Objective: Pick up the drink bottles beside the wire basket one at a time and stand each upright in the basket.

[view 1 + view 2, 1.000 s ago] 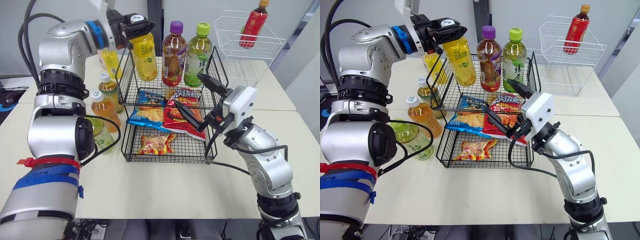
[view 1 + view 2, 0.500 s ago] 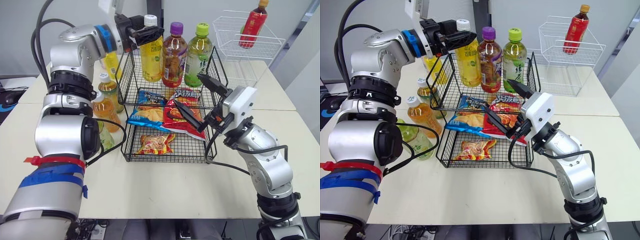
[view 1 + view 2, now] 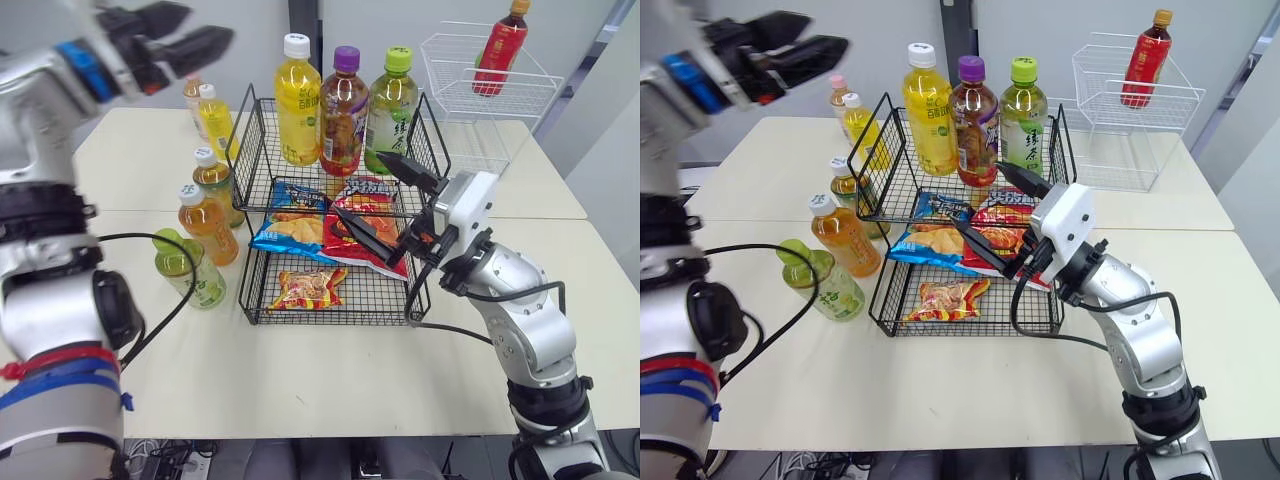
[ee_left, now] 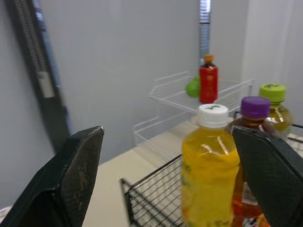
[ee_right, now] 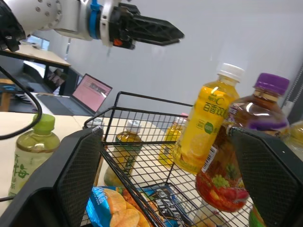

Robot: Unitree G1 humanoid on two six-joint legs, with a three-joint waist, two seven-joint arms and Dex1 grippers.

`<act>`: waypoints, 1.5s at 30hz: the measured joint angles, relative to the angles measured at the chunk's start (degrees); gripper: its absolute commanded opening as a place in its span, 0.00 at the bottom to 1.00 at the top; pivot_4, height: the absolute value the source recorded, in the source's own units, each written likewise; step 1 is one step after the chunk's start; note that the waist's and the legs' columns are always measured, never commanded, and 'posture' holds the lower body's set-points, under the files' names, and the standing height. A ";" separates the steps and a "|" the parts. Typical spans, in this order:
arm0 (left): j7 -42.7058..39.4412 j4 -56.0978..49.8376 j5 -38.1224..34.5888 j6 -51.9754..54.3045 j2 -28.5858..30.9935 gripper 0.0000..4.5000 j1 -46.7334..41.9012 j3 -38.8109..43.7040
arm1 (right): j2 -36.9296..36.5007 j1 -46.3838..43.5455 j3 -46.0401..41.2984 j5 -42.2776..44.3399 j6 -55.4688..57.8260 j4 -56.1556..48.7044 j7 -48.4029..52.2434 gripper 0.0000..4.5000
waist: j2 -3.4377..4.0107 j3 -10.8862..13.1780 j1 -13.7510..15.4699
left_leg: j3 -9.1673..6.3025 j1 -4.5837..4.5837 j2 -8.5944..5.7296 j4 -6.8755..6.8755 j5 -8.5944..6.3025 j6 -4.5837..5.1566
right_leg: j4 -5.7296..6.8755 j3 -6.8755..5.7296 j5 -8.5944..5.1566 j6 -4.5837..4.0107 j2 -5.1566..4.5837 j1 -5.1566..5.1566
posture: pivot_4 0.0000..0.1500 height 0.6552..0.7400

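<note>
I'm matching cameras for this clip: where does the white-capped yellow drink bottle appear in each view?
Left eye view: yellow bottle upright at the left end of the bottle row, in the upper tier of the wire basket.
Right eye view: yellow bottle, same spot.
Left wrist view: yellow bottle, nearest of the three bottles.
Right wrist view: yellow bottle, rising above the basket's wire rim.
Shared landmark: the purple-capped bottle right beside it.
</note>
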 measured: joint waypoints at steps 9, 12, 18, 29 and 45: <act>5.07 -28.83 -8.23 11.73 2.94 1.00 37.68 24.93 | -3.08 -7.92 1.37 8.03 -2.43 11.75 19.53 1.00 | -0.06 -0.03 0.39 | -0.09 0.09 0.04 0.01 -0.02 0.03 | -0.07 -0.12 0.05 -0.09 -0.01 0.20 | 1.00 1.00; 5.89 -39.91 -14.29 17.74 -1.46 1.00 50.70 36.43 | -4.60 -9.88 1.90 11.42 -1.97 15.13 27.72 1.00 | -0.04 -0.03 0.41 | -0.14 0.19 0.04 -0.02 -0.04 0.06 | -0.12 -0.16 0.04 -0.09 -0.02 0.34 | 1.00 1.00; 9.50 -56.60 -25.54 23.83 -13.72 1.00 73.05 53.34 | -4.74 -11.55 3.73 13.43 -0.72 18.41 35.66 1.00 | -0.06 -0.04 0.55 | -0.23 0.37 0.06 -0.05 -0.17 0.27 | -0.17 -0.25 -0.08 0.11 -0.04 0.56 | 1.00 1.00; 17.11 -67.57 -36.87 13.35 -24.93 1.00 93.18 53.88 | -1.54 -11.49 4.54 11.96 0.12 19.70 35.34 1.00 | 0.56 -0.11 0.62 | -0.13 0.64 -0.03 -0.08 -0.21 0.36 | -0.23 -0.03 -0.13 0.14 -0.03 0.71 | 1.00 1.00; 28.48 -51.96 -19.86 1.72 -12.31 1.00 69.29 17.80 | -3.33 -7.96 3.45 9.26 0.75 13.72 28.00 1.00 | 0.52 -0.13 1.14 | -0.13 0.55 0.03 -0.15 -0.21 0.36 | -0.32 -0.09 -0.13 0.12 0.01 0.68 | 1.00 1.00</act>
